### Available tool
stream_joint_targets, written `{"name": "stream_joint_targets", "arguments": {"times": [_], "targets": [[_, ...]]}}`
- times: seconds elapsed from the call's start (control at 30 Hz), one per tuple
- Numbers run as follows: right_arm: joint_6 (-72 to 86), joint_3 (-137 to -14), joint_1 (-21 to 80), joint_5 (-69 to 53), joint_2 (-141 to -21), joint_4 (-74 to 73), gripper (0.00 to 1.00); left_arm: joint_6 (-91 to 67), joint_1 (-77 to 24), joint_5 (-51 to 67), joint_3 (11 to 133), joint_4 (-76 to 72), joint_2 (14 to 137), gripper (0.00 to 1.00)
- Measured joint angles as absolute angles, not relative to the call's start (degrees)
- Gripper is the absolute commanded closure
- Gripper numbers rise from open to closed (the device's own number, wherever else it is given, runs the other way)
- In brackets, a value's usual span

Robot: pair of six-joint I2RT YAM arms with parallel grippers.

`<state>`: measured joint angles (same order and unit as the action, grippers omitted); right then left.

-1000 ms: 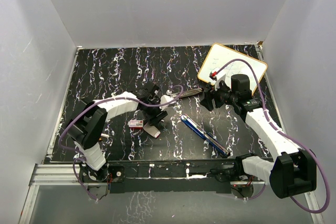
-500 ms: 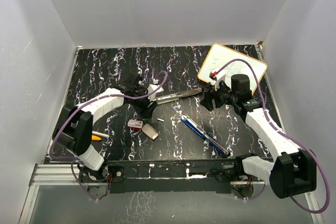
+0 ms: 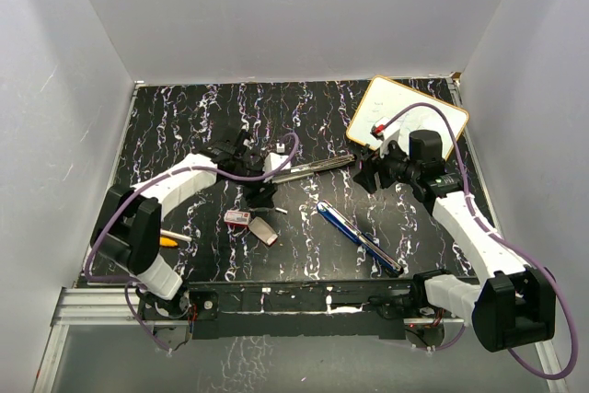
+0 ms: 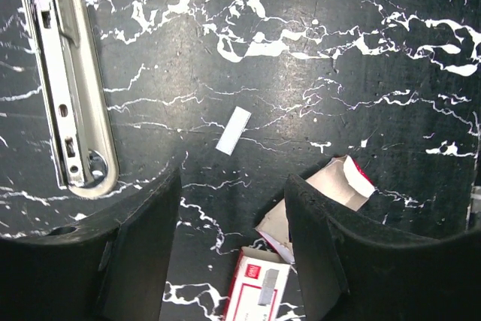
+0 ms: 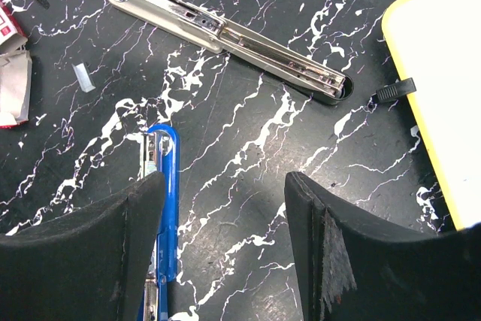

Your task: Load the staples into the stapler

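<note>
left gripper [image 4: 233, 182] hangs open and empty, the staple box [image 4: 258, 292] lying just beneath it.

Whiteboard [image 3: 396, 96] (yellow-edged) lies far right; orange pen [image 3: 172, 239] lies near left

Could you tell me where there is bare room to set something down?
The far strip of the black marbled table, behind the long silver stapler and left of the yellow-rimmed whiteboard, is bare. The middle is crowded: red staple box, blue stapler.
</note>
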<state>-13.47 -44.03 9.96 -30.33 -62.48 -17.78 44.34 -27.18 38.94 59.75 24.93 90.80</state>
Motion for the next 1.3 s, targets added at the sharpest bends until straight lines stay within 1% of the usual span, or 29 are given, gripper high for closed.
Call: {"name": "stream_joint_targets", "arguments": {"times": [0.3,0.5,0.67,1.0,1.3], "targets": [[-13.69,-44.03,9.08,-29.89,-62.48,-17.89,0.33,59.18,-27.18,41.15,63.37,30.17,95.24,0.46],[-14.11,-44.03,8.93,-29.85,-62.50,-18.15,0.33,68.62,-27.20,39.27,66.85,35.55,98.96,0.46],[-14.72,-44.05,8.93,-29.71,-63.29,-18.76,0.33,73.52,-27.44,37.54,68.45,39.66,100.51,0.45],[-15.14,-44.29,8.93,-29.43,-65.10,-19.70,0.33,74.81,-28.84,35.18,71.05,42.19,104.49,0.45],[-15.66,-44.36,8.69,-28.60,-65.10,-19.92,0.33,71.96,-31.59,35.03,71.64,37.82,107.72,0.45]]}}
